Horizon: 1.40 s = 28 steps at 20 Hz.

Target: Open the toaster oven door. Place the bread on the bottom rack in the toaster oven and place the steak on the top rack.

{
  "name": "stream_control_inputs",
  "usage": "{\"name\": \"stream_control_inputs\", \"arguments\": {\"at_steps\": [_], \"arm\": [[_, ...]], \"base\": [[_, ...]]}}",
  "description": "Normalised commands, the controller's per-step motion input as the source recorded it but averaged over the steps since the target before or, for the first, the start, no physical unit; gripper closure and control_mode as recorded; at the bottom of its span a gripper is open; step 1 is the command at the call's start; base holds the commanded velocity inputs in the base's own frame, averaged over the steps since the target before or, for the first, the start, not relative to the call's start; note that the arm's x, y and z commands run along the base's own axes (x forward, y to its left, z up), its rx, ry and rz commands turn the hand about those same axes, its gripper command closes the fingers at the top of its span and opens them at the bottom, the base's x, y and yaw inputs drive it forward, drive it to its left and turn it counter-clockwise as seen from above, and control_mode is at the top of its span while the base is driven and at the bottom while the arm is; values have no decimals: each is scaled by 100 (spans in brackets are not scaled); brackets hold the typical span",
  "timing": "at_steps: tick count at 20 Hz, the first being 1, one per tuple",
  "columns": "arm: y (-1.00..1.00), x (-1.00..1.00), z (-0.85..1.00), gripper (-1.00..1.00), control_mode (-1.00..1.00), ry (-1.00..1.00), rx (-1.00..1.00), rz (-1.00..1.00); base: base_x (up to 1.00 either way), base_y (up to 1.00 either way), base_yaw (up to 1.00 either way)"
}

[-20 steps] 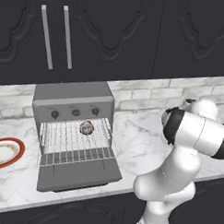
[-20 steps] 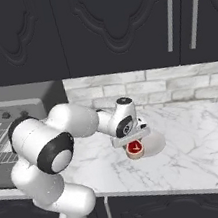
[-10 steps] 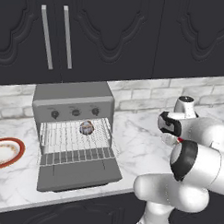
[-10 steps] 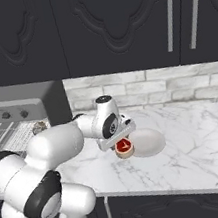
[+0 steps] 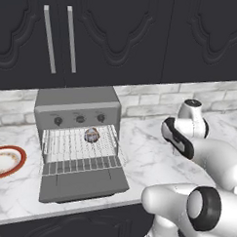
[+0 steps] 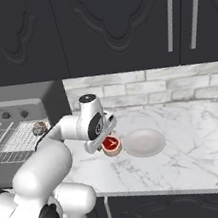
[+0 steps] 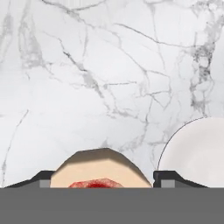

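While the end effector (image 6: 108,142) grips the steak (image 6: 110,143), a white plate (image 6: 144,142) sits just beside.

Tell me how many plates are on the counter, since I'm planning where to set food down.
2. A red-rimmed plate sits left of the toaster oven; a plain white plate lies right of the gripper, which holds the steak. The arm could hide others.

Even, flat rendered light over my marble worktop (image 6: 198,141), no glare, cabinets (image 5: 119,37) dim and near black; soft shadow under the open toaster oven door (image 5: 83,185); edges slightly coarse, my hand view blurred close to my fingers (image 7: 175,178)
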Motion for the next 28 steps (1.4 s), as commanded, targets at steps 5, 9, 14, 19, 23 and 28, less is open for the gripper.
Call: {"name": "stream_control_inputs", "arguments": {"at_steps": [5, 9, 14, 19, 23, 28], "arm": [[60, -1, 29, 100, -100, 0, 0, 24], [65, 0, 23, 100, -100, 0, -1, 19], [69, 0, 22, 100, -100, 1, -4, 13], [71, -3, 21, 100, -100, 2, -2, 2], [71, -10, 17, 100, -100, 0, -1, 5], [66, -1, 11, 100, -100, 0, 0, 3]], "base": [[0, 0, 0], [0, 0, 0], [0, 0, 0], [0, 0, 0], [0, 0, 0], [0, 0, 0]]}}
